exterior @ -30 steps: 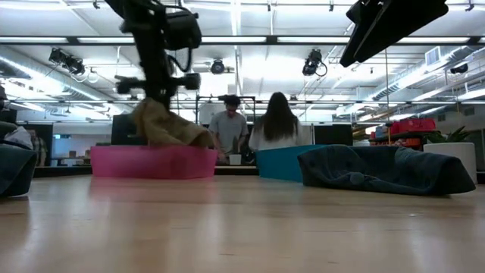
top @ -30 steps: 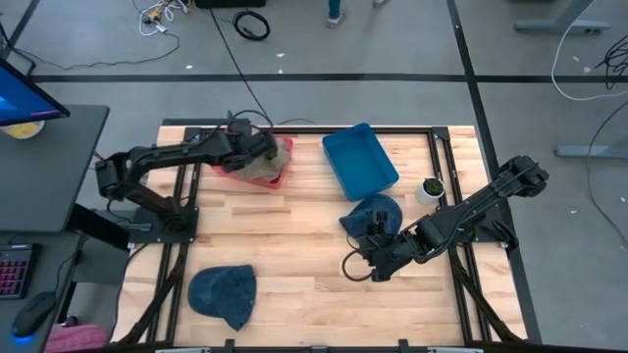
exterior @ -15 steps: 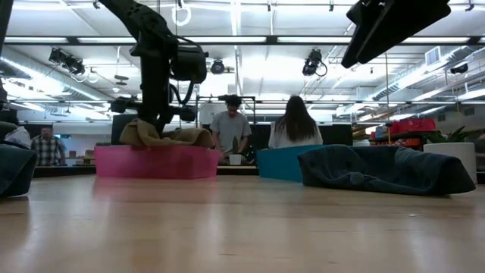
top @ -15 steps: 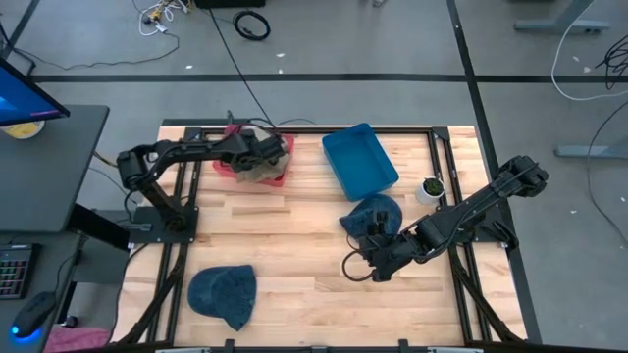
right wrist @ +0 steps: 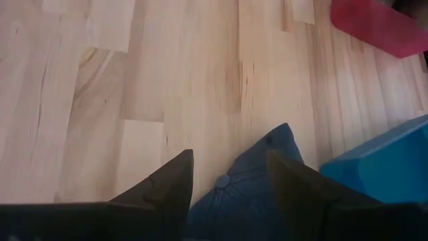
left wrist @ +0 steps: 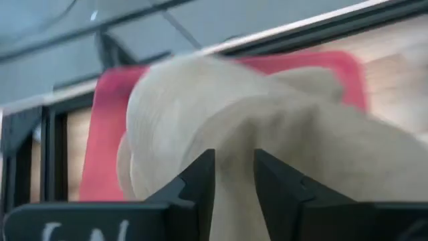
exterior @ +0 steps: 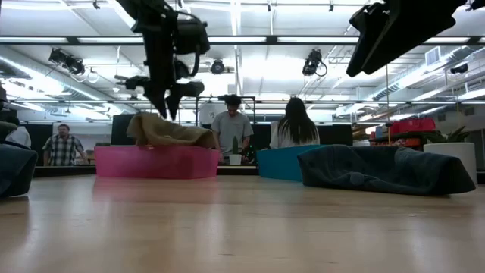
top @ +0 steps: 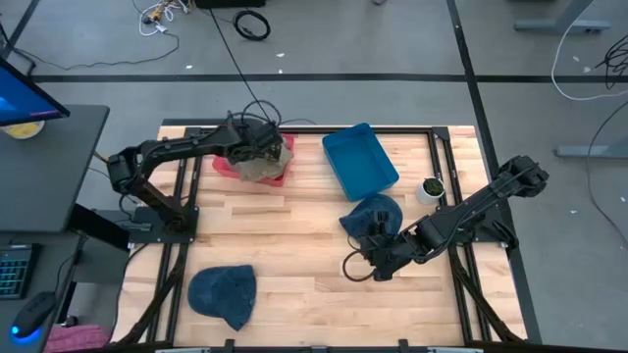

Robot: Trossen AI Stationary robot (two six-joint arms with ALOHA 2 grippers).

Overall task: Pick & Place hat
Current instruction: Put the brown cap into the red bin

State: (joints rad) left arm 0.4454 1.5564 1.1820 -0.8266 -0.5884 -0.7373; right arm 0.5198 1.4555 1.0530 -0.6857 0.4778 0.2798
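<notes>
Pink bin (top: 280, 173): sat at the far left part of the table (top: 294, 255); it held one tan hat (top: 260, 165), crumpled, its crown rising above the rim in the low view.
Blue bin (top: 359, 160): stood just right of the pink bin at the far edge, set at an angle; nothing showed inside it from above.
Blue hat, centre (top: 373, 211): lay flat on the wood just in front of the blue bin, outside any container.
Blue hat, near left (top: 224, 294): lay on the wood at the near left corner, well apart from both bins.
Small potted plant (top: 430, 187): stood on the table's right side, beside the blue bin.
Left gripper (top: 253, 147): hung above the tan hat in the pink bin, fingers slightly parted and clear of the fabric.
Right gripper (top: 371, 257): hovered well above the wood just in front of the centre blue hat, fingers spread and holding nothing.
People: several stood in the room beyond the table.
</notes>
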